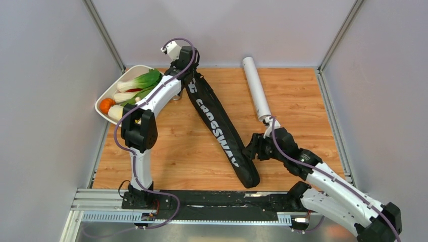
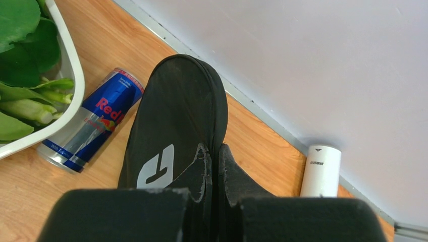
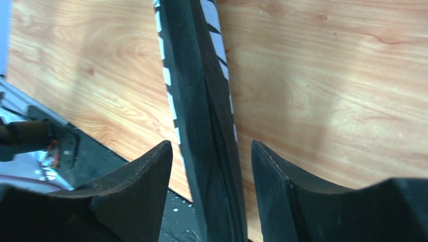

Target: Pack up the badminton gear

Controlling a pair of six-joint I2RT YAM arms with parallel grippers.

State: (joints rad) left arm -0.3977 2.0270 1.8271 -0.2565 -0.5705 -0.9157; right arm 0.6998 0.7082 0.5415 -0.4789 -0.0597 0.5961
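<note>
Right gripper (image 3: 211, 147) spread astride near end of racket bag (image 1: 218, 127), not touching, left gripper (image 2: 213, 152) pressed together, apparently pinching far end, racket bag diagonal on table (image 1: 303, 101).

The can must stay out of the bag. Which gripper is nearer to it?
Left. The left gripper is shut on the far end of the bag, with the can lying just beside it. The right gripper stands open around the bag's near end, well away.
</note>
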